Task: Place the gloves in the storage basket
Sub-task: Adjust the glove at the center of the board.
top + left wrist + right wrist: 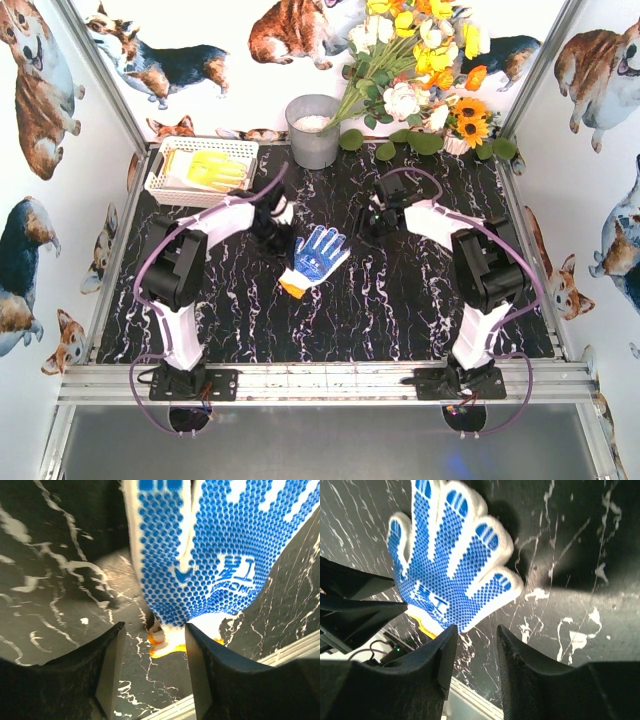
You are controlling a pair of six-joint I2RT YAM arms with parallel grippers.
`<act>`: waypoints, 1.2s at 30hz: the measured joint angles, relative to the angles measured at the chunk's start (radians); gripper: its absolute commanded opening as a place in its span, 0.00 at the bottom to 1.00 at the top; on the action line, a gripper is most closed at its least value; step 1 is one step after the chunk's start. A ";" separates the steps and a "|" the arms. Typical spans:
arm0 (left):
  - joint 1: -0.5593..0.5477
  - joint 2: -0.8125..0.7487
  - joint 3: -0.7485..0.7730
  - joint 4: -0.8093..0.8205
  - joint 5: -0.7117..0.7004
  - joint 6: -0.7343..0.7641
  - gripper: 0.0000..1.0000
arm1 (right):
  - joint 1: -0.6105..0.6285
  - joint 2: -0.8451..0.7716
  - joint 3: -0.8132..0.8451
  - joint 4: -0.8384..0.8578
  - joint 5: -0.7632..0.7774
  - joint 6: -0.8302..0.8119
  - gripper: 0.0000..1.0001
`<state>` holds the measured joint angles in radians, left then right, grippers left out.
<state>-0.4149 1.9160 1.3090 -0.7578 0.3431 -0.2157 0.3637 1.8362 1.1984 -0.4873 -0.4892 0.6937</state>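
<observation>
From my station the job looks mostly done but not finished. The storage basket (205, 142) sits at the far left corner of the table (430, 300) and already holds a small pile of yellow-palmed gloves (215, 170). I make out one yellow palm on top and white knit beside it, so at least two, but I cannot separate the stack well enough for a firm count. One blue-dotted glove (318, 255) is left out. It lies flat in the middle of the table, palm up, orange-trimmed cuff towards the arms, well apart from the basket. The left gripper (155, 630) is just beside that glove with its jaws parted and nothing between them; the cuff shows just past its fingertips. The right gripper (476, 630) is on the glove's other side, also parted and holding nothing. My tally: one basket, one loose glove, one grey metal bucket (313, 135) at the back, two arms. What remains, as I judge it, is picking up that last glove and carrying it to the basket.
</observation>
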 measured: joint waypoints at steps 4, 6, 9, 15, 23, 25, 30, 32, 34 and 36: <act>0.022 -0.009 0.060 -0.024 -0.026 -0.001 0.47 | -0.015 0.048 0.068 0.000 -0.006 -0.013 0.42; 0.020 -0.029 0.074 -0.014 -0.024 -0.023 0.46 | -0.027 0.079 0.109 -0.002 -0.013 -0.022 0.43; 0.017 -0.068 0.074 0.019 0.002 -0.079 0.43 | -0.049 0.125 0.156 -0.003 -0.024 -0.043 0.45; -0.008 -0.063 0.070 0.135 0.074 -0.188 0.27 | -0.079 0.208 0.212 -0.016 -0.064 -0.088 0.47; -0.071 0.037 0.023 0.218 0.095 -0.254 0.20 | -0.083 0.270 0.244 -0.035 -0.119 -0.141 0.48; -0.069 0.061 0.019 0.226 0.094 -0.258 0.19 | -0.083 0.281 0.253 -0.035 -0.142 -0.146 0.48; -0.064 0.077 0.003 0.241 0.091 -0.257 0.18 | -0.083 0.303 0.261 -0.030 -0.204 -0.148 0.48; -0.063 0.076 -0.006 0.254 0.095 -0.256 0.18 | -0.082 0.309 0.261 -0.026 -0.227 -0.148 0.48; -0.061 0.074 -0.016 0.267 0.102 -0.255 0.18 | -0.079 0.313 0.261 -0.024 -0.245 -0.149 0.48; -0.059 0.072 -0.023 0.275 0.108 -0.254 0.18 | -0.073 0.315 0.261 -0.023 -0.255 -0.150 0.48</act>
<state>-0.4736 1.9877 1.2865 -0.4828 0.4511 -0.4694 0.2905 2.1517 1.4590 -0.5106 -0.7444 0.5434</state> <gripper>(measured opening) 0.177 0.479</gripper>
